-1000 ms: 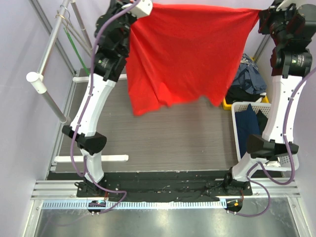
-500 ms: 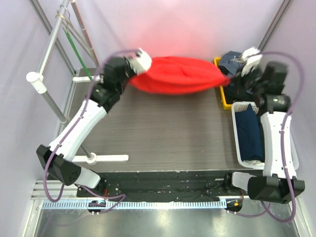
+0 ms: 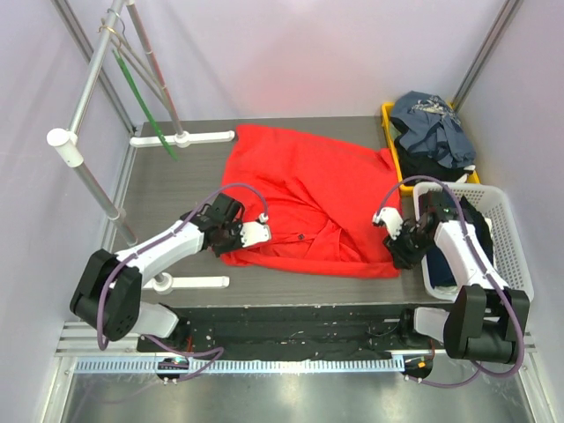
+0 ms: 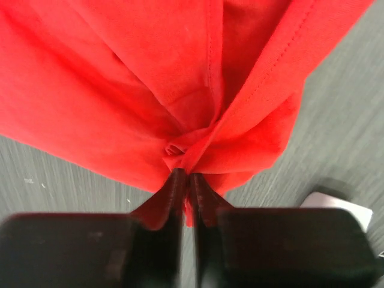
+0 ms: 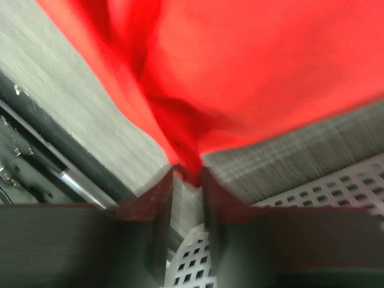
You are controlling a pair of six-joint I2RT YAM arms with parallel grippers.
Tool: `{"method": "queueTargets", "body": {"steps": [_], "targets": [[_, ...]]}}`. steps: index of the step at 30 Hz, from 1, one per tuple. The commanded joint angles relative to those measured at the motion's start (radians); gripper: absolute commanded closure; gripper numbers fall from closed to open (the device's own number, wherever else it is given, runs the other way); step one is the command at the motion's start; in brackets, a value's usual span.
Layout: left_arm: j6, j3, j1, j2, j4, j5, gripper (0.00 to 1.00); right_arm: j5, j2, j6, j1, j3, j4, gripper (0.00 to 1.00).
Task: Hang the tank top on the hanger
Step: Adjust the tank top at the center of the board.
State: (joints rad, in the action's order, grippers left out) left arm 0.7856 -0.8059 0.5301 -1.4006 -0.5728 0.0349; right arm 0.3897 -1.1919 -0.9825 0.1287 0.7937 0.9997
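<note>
- Both arms had come down since a second earlier, when the tank top [image 3: 308,198] hung stretched in the air between them. It now lay spread on the table [image 3: 176,181].
- The left gripper [image 4: 189,177] had its jaws almost together, pinching a bunched fold of the red cloth [image 4: 150,72] at the very tips.
- The right gripper [image 5: 187,174] stood at a narrow gap, with a corner of the cloth [image 5: 252,60] reaching in between its tips. The view was blurred, so whether it was gripping could not be told.
- The garment's near edge ran from the left gripper [image 3: 257,231] across to the right gripper [image 3: 394,231], and the rest fanned away from both towards the far side of the table.
- A white basket [image 3: 507,233] holding dark clothes sat just beside the right gripper on its outer side. More dark clothes [image 3: 432,119] were heaped in a yellow bin beyond it.
- The hanger [image 3: 144,104] hung on the metal rail [image 3: 88,88], well apart from the left gripper, out to its left and beyond it, and clear of the garment.
- The laying-out step looked finished, and the hanger had not yet been fetched.
- The next move would call for both grippers to let go cleanly before lifting, or the soft cloth would drag. The left arm, being nearer, could then reach for the hanger and unhook it.
</note>
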Motion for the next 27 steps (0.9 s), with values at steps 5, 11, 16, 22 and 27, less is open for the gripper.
{"method": "queueTargets", "body": {"steps": [5, 11, 16, 22, 27], "targets": [[0.07, -0.025, 0.005, 0.074, -0.107, 0.144, 0.47, -0.109, 0.031, -0.058, -0.061, 0.002, 0.063, 0.41], [0.138, -0.185, -0.004, 0.097, -0.36, 0.276, 0.15, 0.047, 0.048, -0.068, -0.061, 0.238, 0.282, 0.28], [0.164, -0.317, -0.021, 0.112, -0.496, 0.349, 0.04, 0.266, -0.008, -0.075, -0.069, 0.418, 0.431, 0.24], [0.04, -0.26, -0.024, 0.089, -0.261, 0.226, 0.0, 0.345, -0.072, 0.246, -0.161, 0.406, 0.165, 0.24], [0.004, -0.193, -0.021, 0.015, -0.128, 0.149, 0.0, 0.259, -0.139, 0.591, -0.32, 0.276, -0.173, 0.28]]}}
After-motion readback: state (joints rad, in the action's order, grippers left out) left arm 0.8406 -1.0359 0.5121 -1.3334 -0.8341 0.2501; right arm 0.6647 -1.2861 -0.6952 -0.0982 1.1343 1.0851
